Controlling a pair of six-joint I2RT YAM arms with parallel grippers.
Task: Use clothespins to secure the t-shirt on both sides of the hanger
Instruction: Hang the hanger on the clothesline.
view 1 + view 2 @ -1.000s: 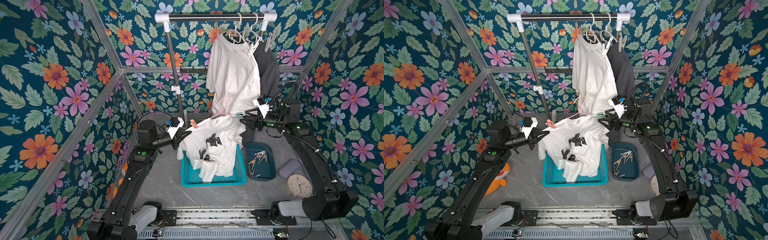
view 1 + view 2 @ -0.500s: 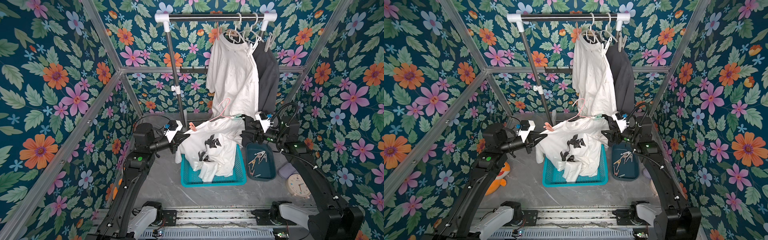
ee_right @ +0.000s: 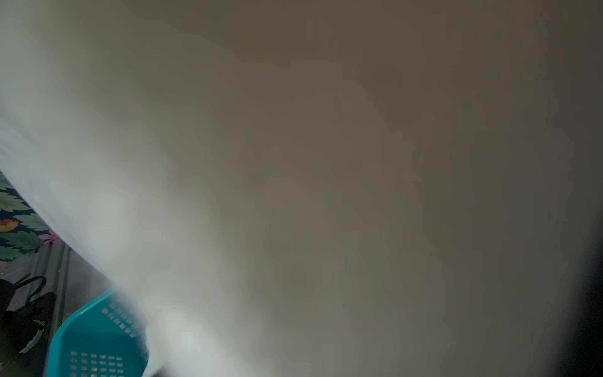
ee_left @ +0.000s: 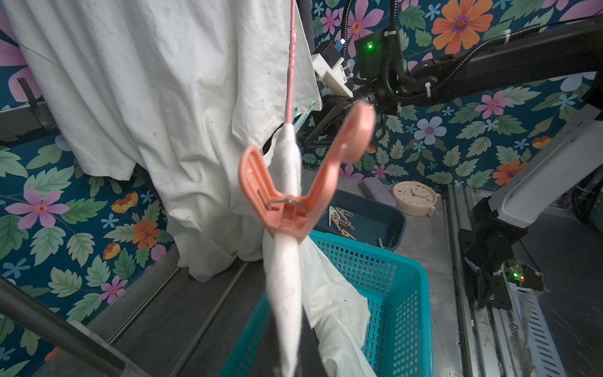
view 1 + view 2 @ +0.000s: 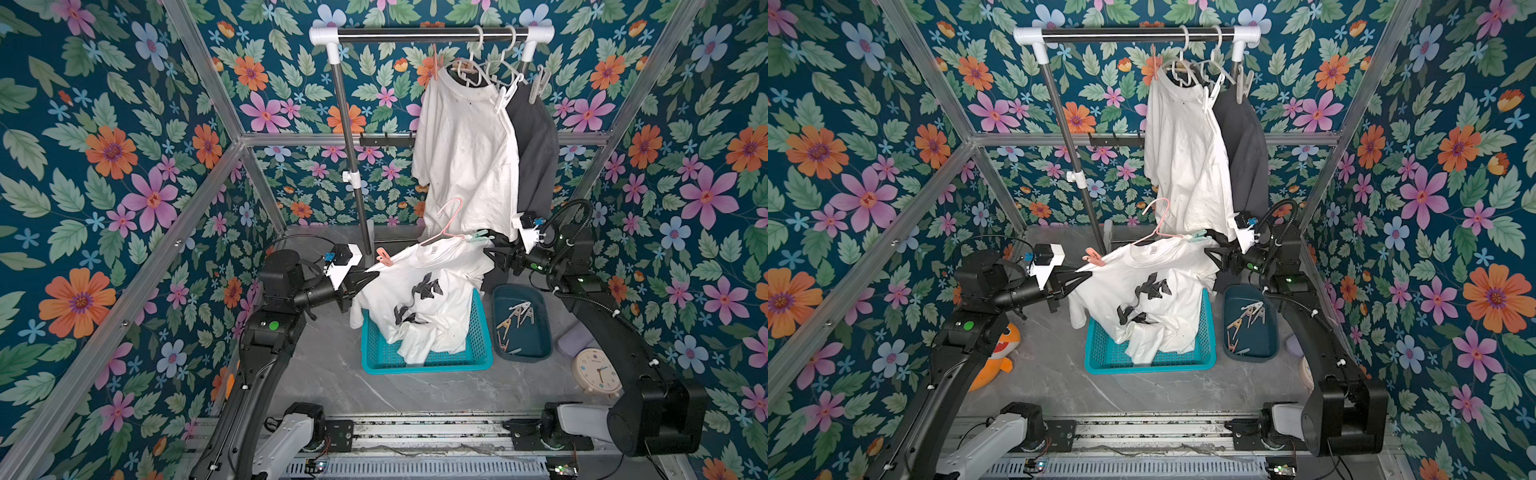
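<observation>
- left gripper (image 5: 370, 276) is clamping shut on t-shirt (image 5: 419, 299) left shoulder, just below pink clothespin (image 5: 384, 258)
- right gripper (image 5: 493, 259) is sitting open at the right shoulder, gripping nothing, near mint clothespin (image 5: 478, 237)

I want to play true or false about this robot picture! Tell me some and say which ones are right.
1. A pink clothespin is clipped on the shirt. True.
2. The clock sits in the basket. False: it stands on the table.
3. Spare clothespins lie in the tray. True.
4. The left tool is open. False: it is shut on the shirt.
5. The right tool is open. True.
</observation>
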